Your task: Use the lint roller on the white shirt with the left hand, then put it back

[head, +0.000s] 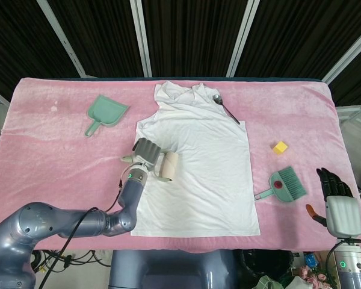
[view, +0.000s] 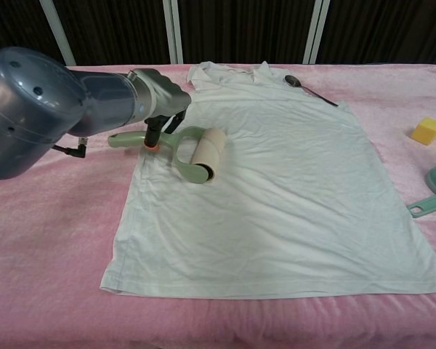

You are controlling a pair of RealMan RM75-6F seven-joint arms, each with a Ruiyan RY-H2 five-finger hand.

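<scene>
Head view shows me my left hand (head: 147,152) gripping the pale green plastic lint roller (view: 192,151), its paper drum resting on the white cotton shirt's (head: 198,168) left edge; my right hand (head: 336,194) rests empty, fingers apart.

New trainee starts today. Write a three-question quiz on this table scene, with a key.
1. True or false: the lint roller lies on the white shirt near its left edge.
2. Which thing rests on the shirt's collar end? A) the spoon B) the yellow block C) the green dustpan
3. Fill in: the left hand holds the roller by its ____.

Key
1. True.
2. A. The block and dustpan lie on the pink cloth, clear of the shirt.
3. Handle. The right hand hangs open beyond the green brush, holding nothing.
</scene>
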